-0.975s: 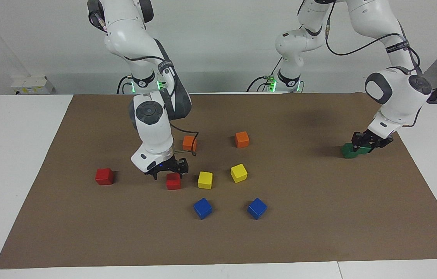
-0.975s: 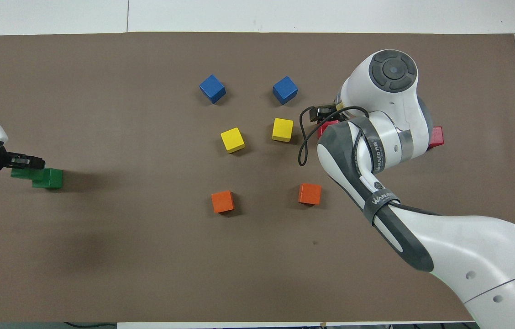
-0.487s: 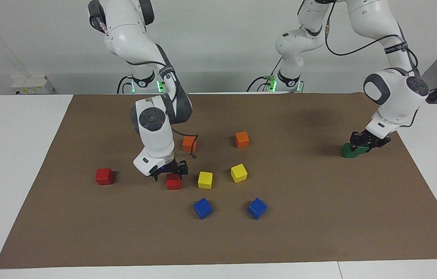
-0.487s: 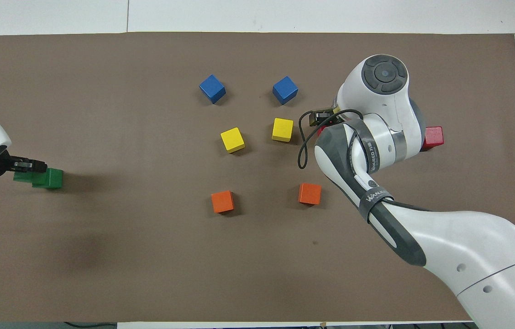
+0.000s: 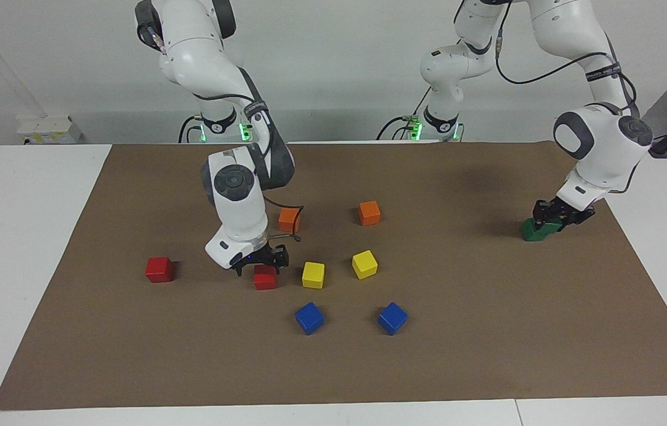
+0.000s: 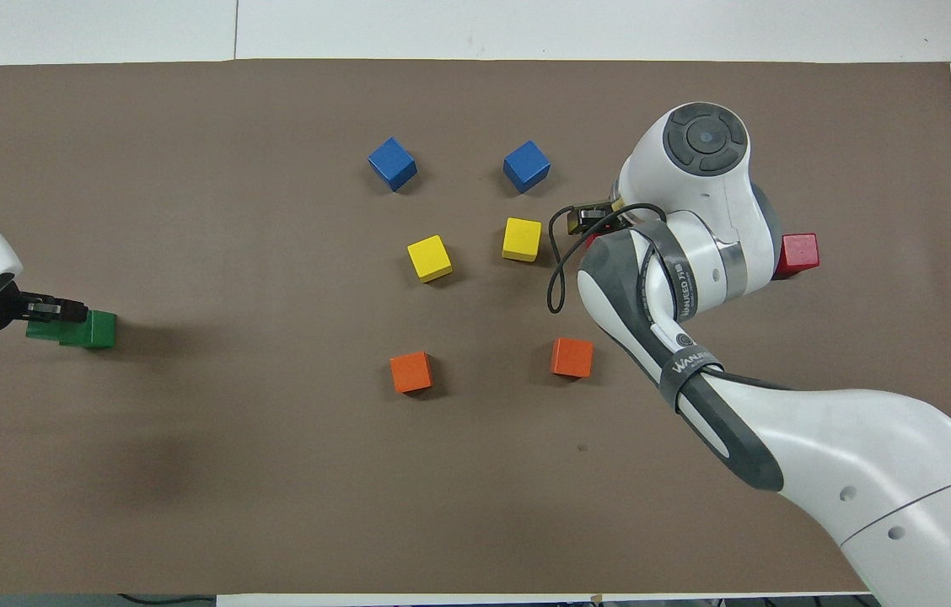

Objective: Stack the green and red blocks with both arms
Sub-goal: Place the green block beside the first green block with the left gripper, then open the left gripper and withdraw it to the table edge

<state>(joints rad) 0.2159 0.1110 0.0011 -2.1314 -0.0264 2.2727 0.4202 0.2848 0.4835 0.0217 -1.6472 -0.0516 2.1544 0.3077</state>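
So here's the setup. Going by the overhead view as the clock face, the green action is way out at 9 o'clock on the brown mat [image 5: 487, 355]. The left gripper [image 5: 553, 218] is down there with its jaws clamped on a green block [image 6: 41, 330]. That block overlaps the second green block [image 6: 96, 329], which sits on the mat. I honestly can't tell whether the held one rests on it or is a hair above it.

The right arm reaches out toward about 2 o'clock. The right gripper [image 5: 259, 263] is low over a red block [image 5: 264, 277], jaws apart, one finger on either side of the cube. Whether the fingers touch it I can't make out, and from overhead the arm covers nearly all of it. The other red block [image 5: 159, 269] sits alone on the mat at roughly 3 o'clock, well apart from the first one.

The rest sits mid-mat: two yellow cubes [image 6: 429, 257] right around the centre, two blue cubes [image 6: 392, 163] at 12 from them, and two orange cubes [image 6: 411, 372] at 6. One yellow cube is just beside the red block under the right gripper.
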